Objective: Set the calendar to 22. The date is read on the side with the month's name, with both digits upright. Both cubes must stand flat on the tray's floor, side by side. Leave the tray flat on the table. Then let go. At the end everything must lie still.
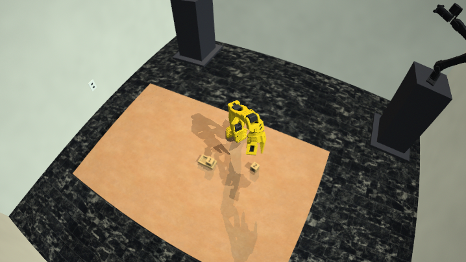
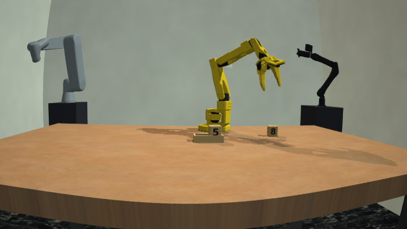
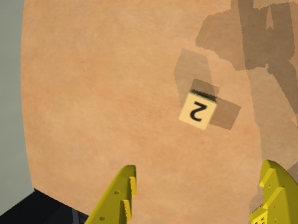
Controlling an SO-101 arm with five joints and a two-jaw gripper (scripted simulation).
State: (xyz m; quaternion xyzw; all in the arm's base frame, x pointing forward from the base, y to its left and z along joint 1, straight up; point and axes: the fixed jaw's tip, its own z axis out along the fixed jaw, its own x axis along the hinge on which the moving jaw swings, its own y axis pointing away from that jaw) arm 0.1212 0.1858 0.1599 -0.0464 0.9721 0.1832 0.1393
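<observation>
A small wooden tray point(image 1: 204, 161) point(image 2: 208, 138) lies flat on the table in front of my base. One cube point(image 1: 210, 160) point(image 2: 215, 130) stands in its right half, with 1 on top and 5 on the side toward the exterior camera. The second cube point(image 1: 254, 166) point(image 2: 272, 130) point(image 3: 197, 110) stands alone on the table to the right of the tray, with 2 on top and 8 on the side toward the exterior camera. My yellow gripper point(image 1: 256, 150) point(image 2: 270, 84) hangs high above the table, open and empty, with the loose cube below and ahead of it.
A grey arm point(image 2: 60, 56) and a black arm point(image 2: 322, 71) stand on dark pedestals behind the table.
</observation>
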